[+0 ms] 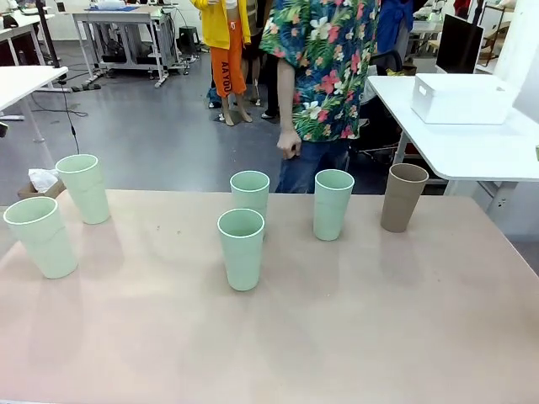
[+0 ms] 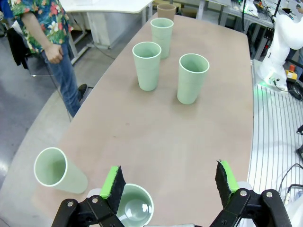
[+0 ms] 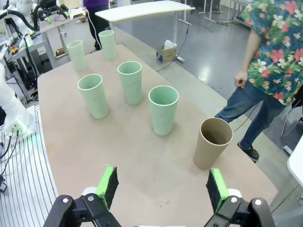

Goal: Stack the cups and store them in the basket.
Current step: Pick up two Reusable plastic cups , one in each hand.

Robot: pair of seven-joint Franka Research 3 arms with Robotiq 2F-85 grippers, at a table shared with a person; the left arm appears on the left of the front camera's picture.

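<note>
Across the room, a grey floor [image 1: 160,126] runs back from the broad pinkish-beige table [image 1: 362,337], and a person [image 1: 328,67] in a flowered shirt stands at its far edge, one hand hanging loose. On a white side table [image 1: 480,151] at the far right sits the basket [image 1: 461,101], well apart from every cup. Five mint green cups [image 1: 242,248] stand upright on the beige top, two at the left and three near the middle, with the tan cup [image 1: 403,196] to their right. The left gripper [image 2: 169,178] hovers over the left pair with jaws spread wide, one cup's mouth [image 2: 135,205] just beside a pad. The right gripper [image 3: 161,182], equally wide and empty, hangs near the tan cup without touching it.
</note>
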